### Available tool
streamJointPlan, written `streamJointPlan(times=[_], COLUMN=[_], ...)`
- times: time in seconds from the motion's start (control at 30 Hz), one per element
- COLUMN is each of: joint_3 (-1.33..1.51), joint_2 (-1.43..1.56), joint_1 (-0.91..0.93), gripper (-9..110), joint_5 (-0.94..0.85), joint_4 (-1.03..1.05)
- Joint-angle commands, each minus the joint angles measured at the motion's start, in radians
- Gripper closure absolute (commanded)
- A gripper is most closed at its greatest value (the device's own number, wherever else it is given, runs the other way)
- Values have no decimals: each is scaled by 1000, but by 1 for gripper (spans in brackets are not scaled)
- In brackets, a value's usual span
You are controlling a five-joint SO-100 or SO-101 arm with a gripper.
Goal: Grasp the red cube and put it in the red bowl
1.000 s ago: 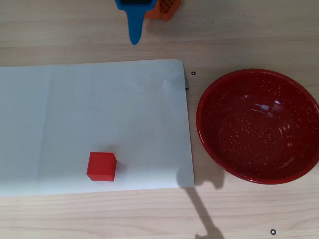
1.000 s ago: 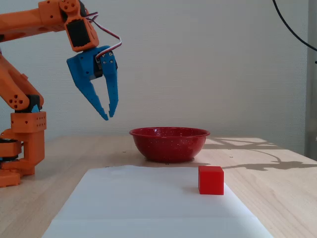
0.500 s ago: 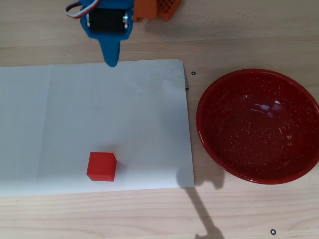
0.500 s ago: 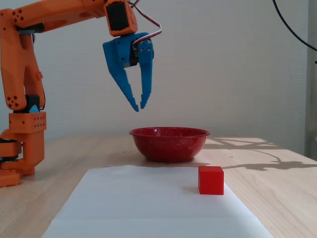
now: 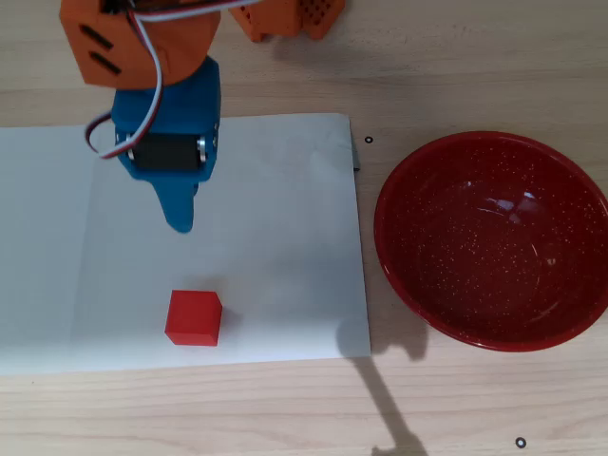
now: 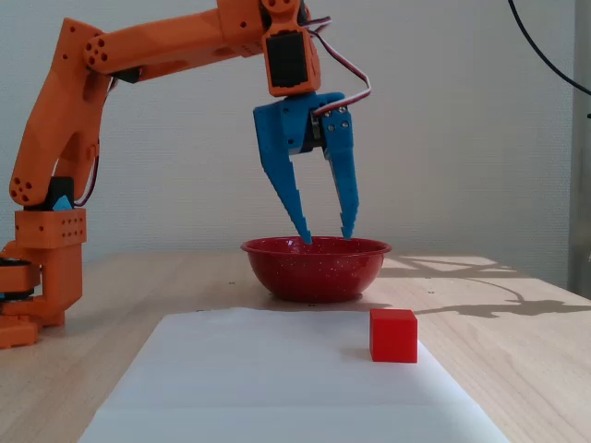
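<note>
The small bright-red matte cube [image 5: 194, 317] rests flat on a white sheet of paper [image 5: 275, 218], near that sheet's lower edge in the overhead view and below the gripper's tip there, with bare paper between the two. In the fixed view the cube [image 6: 393, 334] sits on the paper [image 6: 277, 378] to the right of and well below the fingertips, untouched.

The blue two-finger gripper [image 6: 325, 238] hangs in the air with its fingers pointing down and spread wide apart, nothing held between them. From above, the gripper [image 5: 180, 220] appears as one blue tapering shape over the left half of the paper, so the gap between the fingers cannot be read from that view. It is carried by an orange jointed arm [image 6: 138, 55] that reaches over from an orange base [image 6: 42, 277] at the left of the fixed view.

The large round dark-red glossy bowl with fine white speckles [image 5: 494, 239] stands on the light wooden table [image 5: 456, 66], off the paper and well to the right of the gripper in the overhead view. It is empty. In the fixed view the bowl [image 6: 316, 268] stands beyond the far edge of the paper, and the fingertips line up with its rim there; the overhead view shows the gripper is over the paper, apart from the bowl.
</note>
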Motion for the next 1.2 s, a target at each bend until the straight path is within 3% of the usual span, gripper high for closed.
streamJointPlan(times=[0.0,0.4,0.77,1.17], joint_3=[-138,-212,-265,-325], joint_2=[32,-149,-258,-373], joint_1=[-21,-5,-3,0], gripper=[75,40,29,30], joint_5=[20,20,69,87], joint_4=[3,-78,-100,-155])
